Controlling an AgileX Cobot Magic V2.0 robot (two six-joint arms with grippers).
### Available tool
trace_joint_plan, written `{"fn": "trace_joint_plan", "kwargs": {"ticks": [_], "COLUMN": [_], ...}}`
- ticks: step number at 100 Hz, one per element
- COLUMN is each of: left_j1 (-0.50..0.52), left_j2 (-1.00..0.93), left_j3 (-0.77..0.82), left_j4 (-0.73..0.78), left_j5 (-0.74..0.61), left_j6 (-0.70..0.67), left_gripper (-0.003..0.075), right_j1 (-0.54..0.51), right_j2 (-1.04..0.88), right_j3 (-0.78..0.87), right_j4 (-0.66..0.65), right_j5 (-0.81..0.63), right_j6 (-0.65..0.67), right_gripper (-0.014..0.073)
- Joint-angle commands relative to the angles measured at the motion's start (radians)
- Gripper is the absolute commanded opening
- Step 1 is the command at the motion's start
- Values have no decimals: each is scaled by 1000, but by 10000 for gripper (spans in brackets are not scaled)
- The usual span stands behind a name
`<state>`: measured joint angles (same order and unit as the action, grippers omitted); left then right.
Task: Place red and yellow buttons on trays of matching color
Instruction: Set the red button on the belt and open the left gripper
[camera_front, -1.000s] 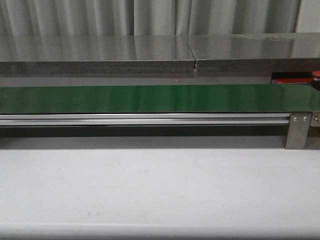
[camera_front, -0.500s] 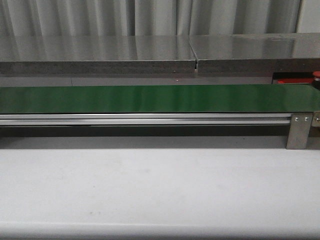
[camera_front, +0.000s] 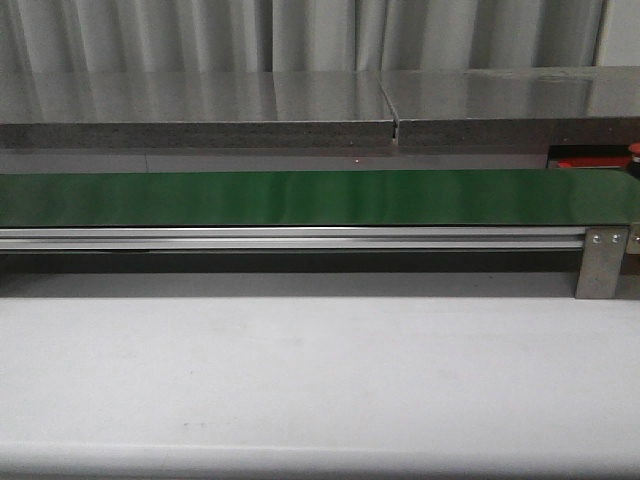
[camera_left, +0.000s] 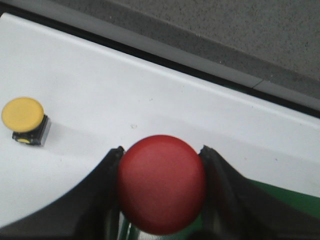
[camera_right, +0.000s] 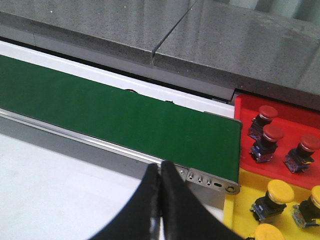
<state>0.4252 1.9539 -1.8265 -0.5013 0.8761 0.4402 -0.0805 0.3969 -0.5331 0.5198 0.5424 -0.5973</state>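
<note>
- The left gripper (camera_left: 161, 200) is pinching a red button (camera_left: 161, 182), its jaws pressing either side just under the domed cap; the cap is hiding the body, so how deep the grip sits cannot be told.
- The right gripper (camera_right: 161, 200) is carrying nothing, its jaws pressed together just short of the green belt (camera_right: 115, 117).
- The red cap is looking smooth and glossy, likely hard plastic: light and stiff, but slippery on the dome, so I am judging the squarer body beneath to be the safer place to hold.
- A yellow button (camera_left: 24, 120) is standing upright on the white table (camera_left: 150, 100), apart from the held one; its boxy base is looking like the natural place to take hold.
- Beyond the end of the green belt, the red tray (camera_right: 280, 112) is holding red buttons, and the yellow tray (camera_right: 240, 210) touching it is holding yellow ones.
- In the front view, only a sliver of the red tray is showing past the belt's far end.
</note>
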Motion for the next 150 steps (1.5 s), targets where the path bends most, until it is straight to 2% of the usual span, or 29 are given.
{"fn": "trace_joint_plan", "kwargs": {"ticks": [1,20,32,57,95,100,107,124,129,136,150], "left_j1": [-12,-41,-69,-128,-135,-135,-135,-135,-135,-135,-135], "left_j2": [-117,-214,-215,-169,-127,-125,-125,-125,-125,-126,-146], "left_j3": [72,340,423,441,441,441,441,441,441,441,431], "left_j4": [-76,-223,-258,-258,-276,-279,-279,-284,-292,-303,-326], "left_j5": [-92,-280,-353,-386,-386,-381,-365,-342,-331,-322,-297], "left_j6": [55,224,275,282,282,282,282,282,282,282,282], "left_gripper": [-19,-19,-19,-19,-4,33,130,526,604,657,660], "right_j1": [3,3,3,3,3,3,3,3,3,3,3], "right_j2": [2,2,2,2,2,2,2,2,2,2,2], "right_j3": [-24,-24,-24,-24,-24,-24,-24,-24,-24,-24,-24], "right_j4": [20,20,20,20,20,20,20,20,20,20,20], "right_j5": [-65,-65,-65,-65,-65,-65,-65,-65,-65,-65,-65], "right_j6": [-7,-7,-7,-7,-7,-7,-7,-7,-7,-7,-7], "right_gripper": [-117,-117,-117,-117,-117,-117,-117,-117,-117,-117,-117]}}
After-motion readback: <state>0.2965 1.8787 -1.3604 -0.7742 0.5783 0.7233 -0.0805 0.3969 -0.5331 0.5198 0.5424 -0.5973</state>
